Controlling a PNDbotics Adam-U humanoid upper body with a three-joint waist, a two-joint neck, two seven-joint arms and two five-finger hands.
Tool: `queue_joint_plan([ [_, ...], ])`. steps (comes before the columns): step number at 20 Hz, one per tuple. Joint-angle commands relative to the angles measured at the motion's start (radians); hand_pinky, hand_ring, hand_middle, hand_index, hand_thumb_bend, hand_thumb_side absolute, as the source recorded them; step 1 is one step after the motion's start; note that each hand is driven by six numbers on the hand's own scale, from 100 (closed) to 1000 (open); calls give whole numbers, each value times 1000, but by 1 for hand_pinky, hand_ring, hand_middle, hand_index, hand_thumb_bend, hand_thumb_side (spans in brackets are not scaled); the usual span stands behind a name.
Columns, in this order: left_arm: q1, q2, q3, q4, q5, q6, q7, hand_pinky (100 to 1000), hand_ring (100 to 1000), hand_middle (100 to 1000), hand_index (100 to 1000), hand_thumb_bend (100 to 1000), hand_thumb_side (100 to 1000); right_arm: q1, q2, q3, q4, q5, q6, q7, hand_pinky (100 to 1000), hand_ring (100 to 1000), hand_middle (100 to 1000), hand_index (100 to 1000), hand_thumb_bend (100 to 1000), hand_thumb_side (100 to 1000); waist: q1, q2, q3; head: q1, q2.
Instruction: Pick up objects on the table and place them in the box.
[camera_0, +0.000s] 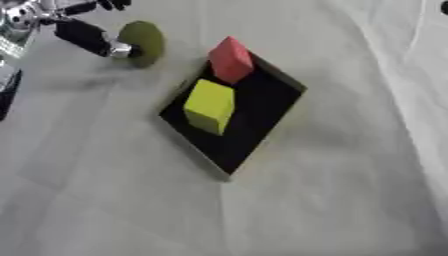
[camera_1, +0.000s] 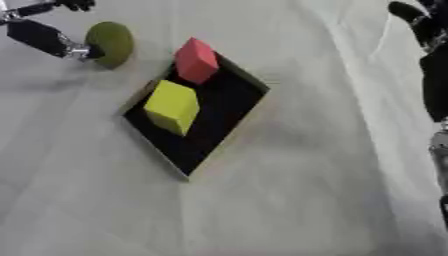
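Observation:
A flat black box (camera_0: 262, 107) lies askew in the middle of the table. In it are a red block (camera_0: 231, 59) at the far end and a yellow block (camera_0: 210, 106) near the middle. An olive-green round object (camera_0: 143, 42) sits on the cloth to the upper left of the box. My left hand (camera_0: 86, 36) comes in from the top left, open, with one straight finger's black tip against the object's left side. My right hand (camera_1: 429, 35) shows only as dark parts at the right eye view's right edge, away from the box.
A pale grey cloth (camera_0: 306, 200) covers the table, with a fold running down the right side. Dark equipment (camera_0: 7, 90) shows at the left edge. The cloth stretches bare in front of the box.

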Motion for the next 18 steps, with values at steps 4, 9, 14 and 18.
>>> queue_joint_plan([
  [4,-46,14,37,49,16,0,75,967,908,849,962,553,589,-9,-15,-4,-20,6,3,6,856,888,700,778,100,669,-15,-17,-10,16,-27],
  [9,-55,8,45,87,-19,7,102,969,911,850,958,564,578,-12,-11,-2,-20,9,3,10,857,890,700,779,100,669,-12,-6,-25,27,-42],
  [14,-54,-8,55,144,-2,1,67,969,909,838,954,553,581,-14,-5,-3,-20,12,6,11,858,891,700,779,100,671,-8,6,-35,30,-48],
  [18,-54,-10,53,162,-7,2,19,967,910,833,955,548,566,-17,-2,-4,-20,14,9,10,858,891,699,778,100,672,-4,12,-40,29,-47],
])
